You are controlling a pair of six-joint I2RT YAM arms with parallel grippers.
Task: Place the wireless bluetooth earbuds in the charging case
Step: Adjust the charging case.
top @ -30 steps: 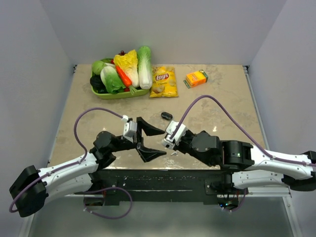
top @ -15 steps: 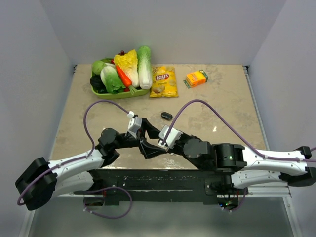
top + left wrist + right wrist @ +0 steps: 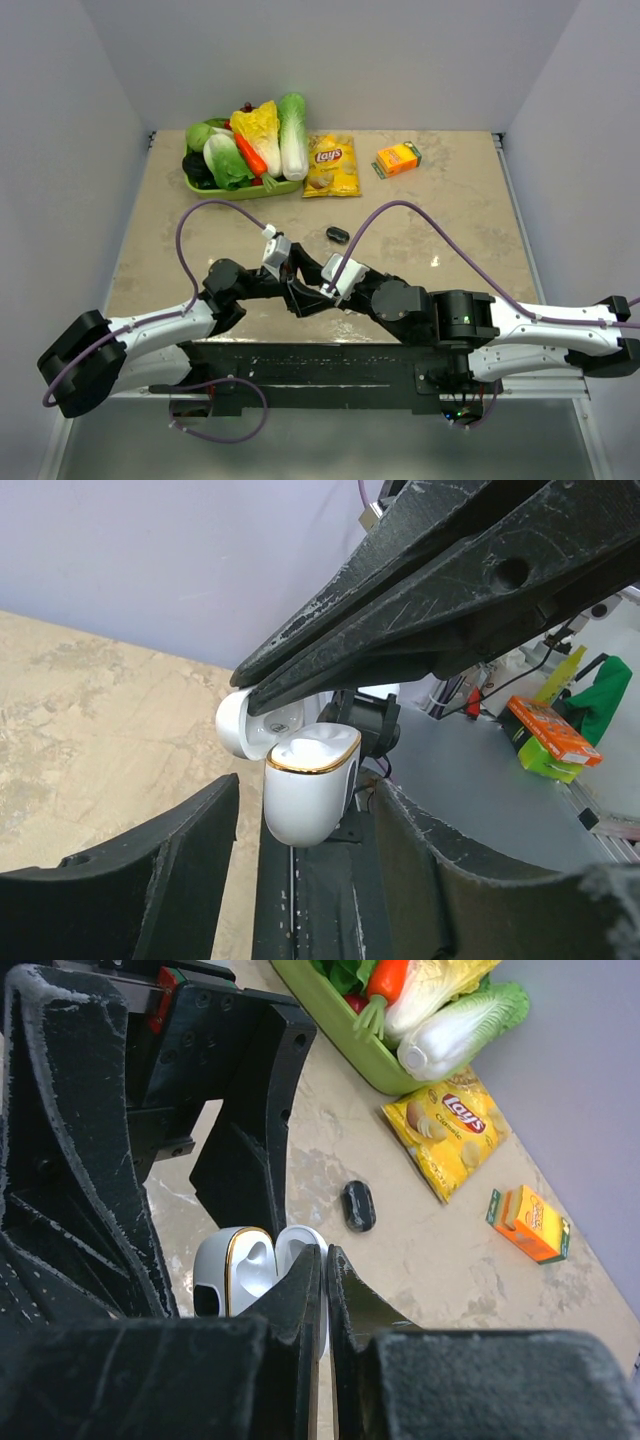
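Both arms have drawn together, our left hand (image 3: 303,290) narrowing around the glossy white, gold-rimmed charging case (image 3: 305,790) without touching it; our right hand (image 3: 326,1260) pinches its open lid. Likely light, slick, hinge-fragile: grip the body's sides. A small black rounded object (image 3: 358,1206) lies on the beige tabletop (image 3: 450,210) at 12 o'clock, near the yellow crisp packet (image 3: 332,165).

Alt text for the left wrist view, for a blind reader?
A white, gold-rimmed charging case is held up open, its lid pinched by the shut right hand reaching in from upper right. The left hand stands open, one black finger either side of the case body, with the beige table behind.
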